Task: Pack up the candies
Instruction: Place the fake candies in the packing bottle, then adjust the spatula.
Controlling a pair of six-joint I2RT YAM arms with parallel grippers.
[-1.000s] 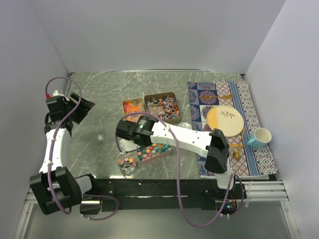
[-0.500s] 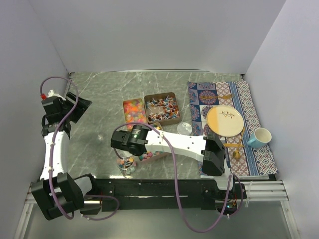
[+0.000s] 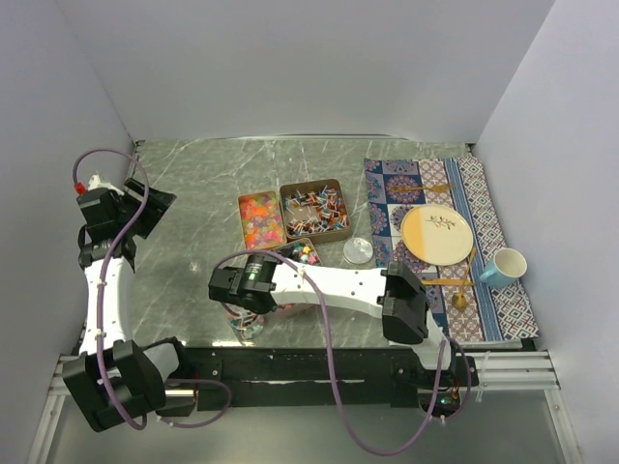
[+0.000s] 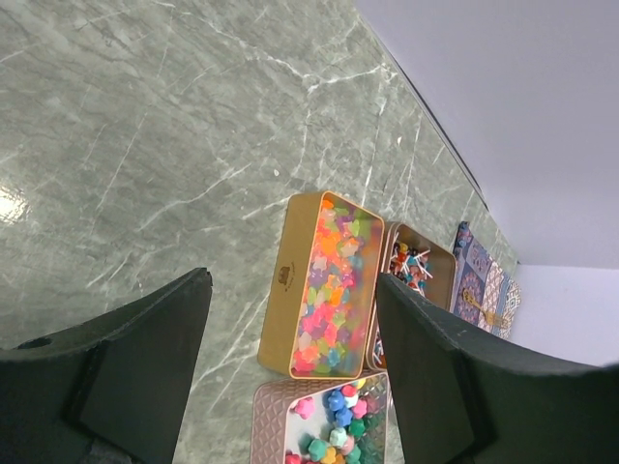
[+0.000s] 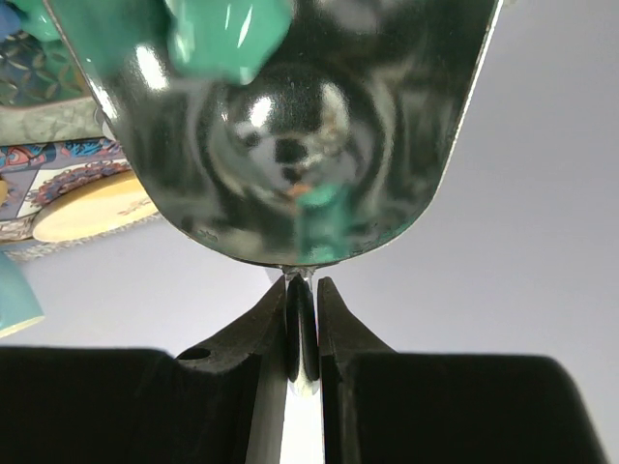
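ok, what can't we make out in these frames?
Jar: top view, mostly under the right arm; fill level hidden.
Star-candy tin: left wrist view, cut by bottom edge; top view, arm covers most.
Scoop: right wrist view, blurred, cut by top edge; candies uncountable.

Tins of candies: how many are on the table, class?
3. The orange-pink tin sits left, the lollipop tin right beside it, the pastel-star tin nearer, partly under the right arm; another could hide there.
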